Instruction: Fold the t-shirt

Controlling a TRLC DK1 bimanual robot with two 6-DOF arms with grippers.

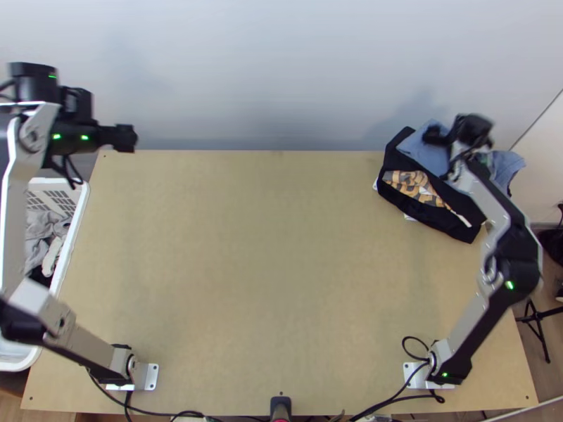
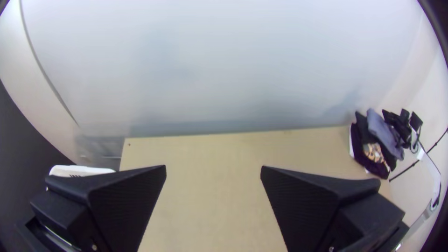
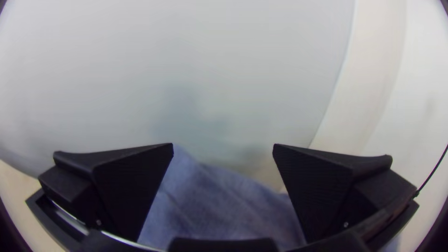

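Top view: blue cloth [image 1: 426, 151], probably t-shirt, atop dark cloth [image 1: 454, 226] and patterned cloth [image 1: 409, 184] at far right corner of worktop [image 1: 267, 246]; folded or bunched, cannot tell. Pile likely put there as finished stack, keeping folding area free. Right gripper [image 3: 223, 151] above blue cloth, fingers wide apart, gripping nothing: probably there to release or adjust it. Left gripper [image 2: 213, 172] also spread, empty, near far left corner, handy for basket [image 1: 77, 221] of clothes by left edge, perhaps for next garment.

Two arms [image 1: 517, 271], one table [image 1: 267, 281] — one basket [image 1: 81, 211], one clothes pile [image 1: 415, 184]
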